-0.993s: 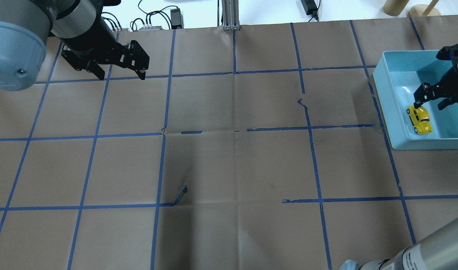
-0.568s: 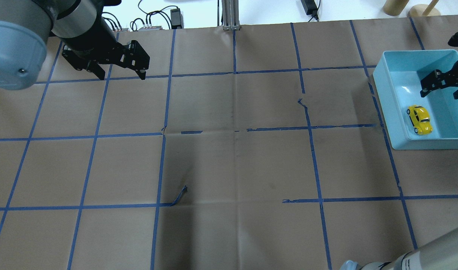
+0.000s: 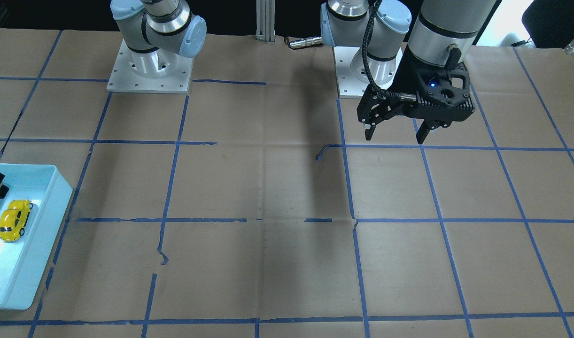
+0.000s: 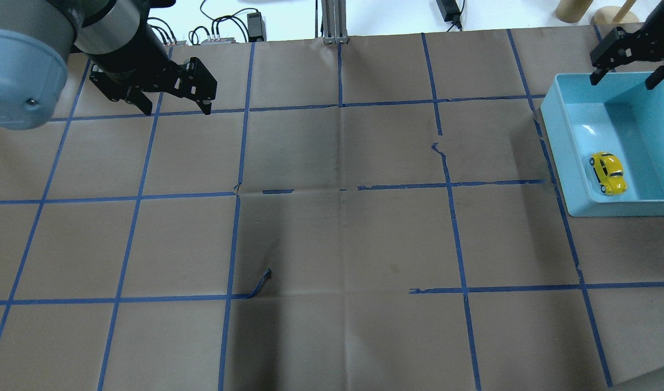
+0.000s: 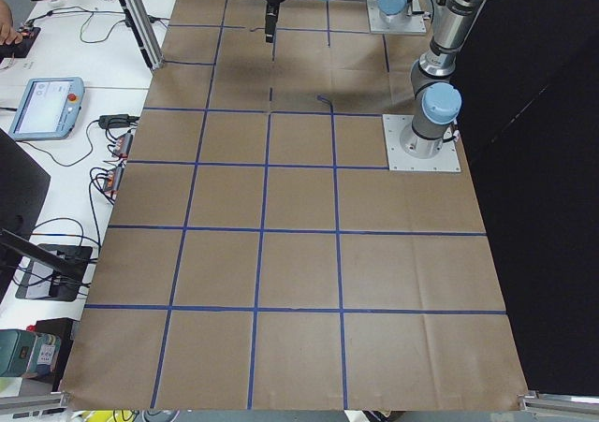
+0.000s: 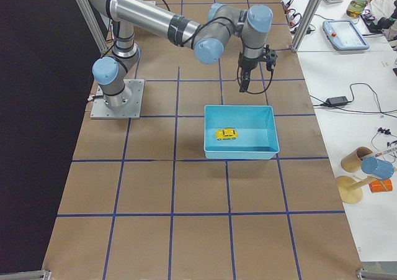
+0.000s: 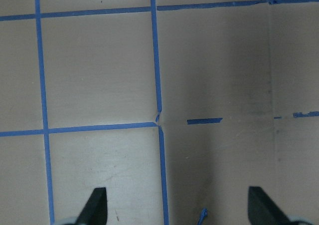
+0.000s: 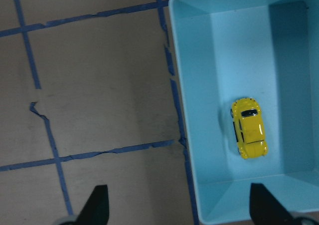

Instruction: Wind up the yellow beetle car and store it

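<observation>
The glossy yellow beetle car [image 4: 608, 172] lies stored in the pale-blue plastic bin [image 4: 563, 146]. The right hand [image 4: 621, 82], wide open and empty, need only retreat.

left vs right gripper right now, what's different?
Left gripper hangs over bare taped paper; right gripper is above the far rim of the blue bin. Left wrist camera shows only paper and tape; right wrist camera shows the yellow beetle car lying free in the bin. Shared: both open, both empty.
</observation>
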### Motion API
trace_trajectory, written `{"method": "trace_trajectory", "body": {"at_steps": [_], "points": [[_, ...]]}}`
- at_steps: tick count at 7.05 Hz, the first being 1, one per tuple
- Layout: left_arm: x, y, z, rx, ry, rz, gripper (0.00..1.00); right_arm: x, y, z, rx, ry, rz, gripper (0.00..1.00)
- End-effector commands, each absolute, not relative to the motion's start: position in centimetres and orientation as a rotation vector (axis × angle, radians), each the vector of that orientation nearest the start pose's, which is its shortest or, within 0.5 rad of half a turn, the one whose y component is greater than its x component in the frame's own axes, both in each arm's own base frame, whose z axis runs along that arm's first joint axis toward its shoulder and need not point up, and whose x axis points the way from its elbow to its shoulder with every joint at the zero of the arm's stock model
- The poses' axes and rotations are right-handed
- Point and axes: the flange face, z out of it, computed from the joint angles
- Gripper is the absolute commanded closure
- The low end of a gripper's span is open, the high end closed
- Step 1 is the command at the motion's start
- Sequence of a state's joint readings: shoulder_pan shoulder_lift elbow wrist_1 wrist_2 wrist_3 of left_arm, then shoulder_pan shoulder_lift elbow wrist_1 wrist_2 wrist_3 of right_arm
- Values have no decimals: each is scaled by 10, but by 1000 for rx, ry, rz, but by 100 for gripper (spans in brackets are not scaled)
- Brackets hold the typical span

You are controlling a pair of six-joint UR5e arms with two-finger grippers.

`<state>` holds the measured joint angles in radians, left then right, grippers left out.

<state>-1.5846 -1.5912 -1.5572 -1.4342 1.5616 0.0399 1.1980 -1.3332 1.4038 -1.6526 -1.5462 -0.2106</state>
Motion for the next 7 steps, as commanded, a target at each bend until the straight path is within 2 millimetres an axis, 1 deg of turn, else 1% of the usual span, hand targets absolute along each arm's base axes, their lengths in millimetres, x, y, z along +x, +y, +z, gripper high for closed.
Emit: {"method": "trace_trajectory", "body": {"at_steps": [1, 2, 3, 4, 5, 6, 7], "points": [[-141, -509, 502, 85, 3141, -213, 1, 15, -566, 508, 168, 3127, -118, 0], [-141, -510, 502, 86, 3142, -213, 1, 60, -551, 519, 192, 3119, -146, 0], [-141, -507, 503, 88, 3140, -217, 1, 84, -543, 516, 202, 3111, -121, 0], [-141, -506, 505, 88, 3141, -222, 1, 105, -535, 505, 157, 3110, -42, 0], [-142, -506, 505, 90, 3141, -222, 1, 120, -531, 502, 169, 3109, -28, 0], [-142, -506, 505, 90, 3141, -225, 1, 131, -527, 502, 145, 3110, -25, 0], [-142, -507, 503, 90, 3142, -218, 1, 135, -525, 496, 139, 3114, -6, 0]]}}
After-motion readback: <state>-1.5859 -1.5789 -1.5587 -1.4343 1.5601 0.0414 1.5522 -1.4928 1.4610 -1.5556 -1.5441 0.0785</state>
